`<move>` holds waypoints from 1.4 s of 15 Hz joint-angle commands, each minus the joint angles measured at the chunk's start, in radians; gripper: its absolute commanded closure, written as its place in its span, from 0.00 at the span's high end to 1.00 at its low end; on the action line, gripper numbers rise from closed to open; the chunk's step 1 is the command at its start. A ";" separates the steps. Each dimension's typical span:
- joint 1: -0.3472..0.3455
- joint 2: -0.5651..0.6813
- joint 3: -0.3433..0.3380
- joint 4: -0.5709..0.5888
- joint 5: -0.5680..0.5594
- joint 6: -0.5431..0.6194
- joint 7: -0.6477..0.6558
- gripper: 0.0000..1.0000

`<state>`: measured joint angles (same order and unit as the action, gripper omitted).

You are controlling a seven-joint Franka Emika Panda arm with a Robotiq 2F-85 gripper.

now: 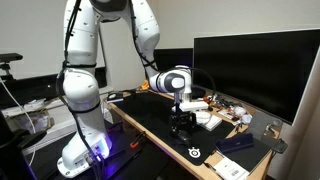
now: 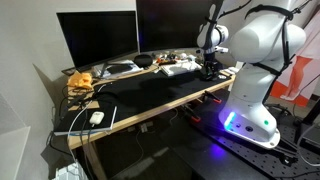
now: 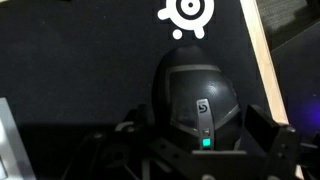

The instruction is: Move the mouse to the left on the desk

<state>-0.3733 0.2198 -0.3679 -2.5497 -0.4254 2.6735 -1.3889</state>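
The black rounded mouse point(image 3: 195, 95), with a green light on its back, lies on the black mat point(image 3: 80, 70) of the desk, just below the mat's white logo point(image 3: 187, 14). The desk's light wood edge point(image 3: 262, 60) runs along the right of the wrist view. My gripper point(image 3: 195, 135) is low over the mouse with one finger on each side; the right finger stands a small gap off the mouse's side. In both exterior views the gripper point(image 1: 182, 122) point(image 2: 210, 68) is down at the mat and in the first the mouse shows just below it.
A white keyboard point(image 1: 207, 118) lies just behind the gripper. Flat black gadgets point(image 1: 232, 168) lie near the desk's end. A large monitor point(image 1: 250, 65) stands at the back, and two monitors point(image 2: 100, 35) show in an exterior view. Clutter and cables point(image 2: 85, 82) sit at the far end.
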 commanded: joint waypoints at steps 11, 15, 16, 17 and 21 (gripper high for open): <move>0.027 -0.015 -0.010 -0.026 -0.054 0.032 0.108 0.48; 0.043 -0.047 -0.022 -0.059 -0.145 0.062 0.217 0.47; 0.048 -0.056 -0.026 -0.067 -0.170 0.073 0.254 0.47; 0.054 -0.067 -0.028 -0.078 -0.197 0.082 0.288 0.47; 0.055 -0.126 -0.023 -0.120 -0.283 0.104 0.414 0.47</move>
<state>-0.3241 0.1871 -0.3781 -2.6055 -0.6487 2.7519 -1.0508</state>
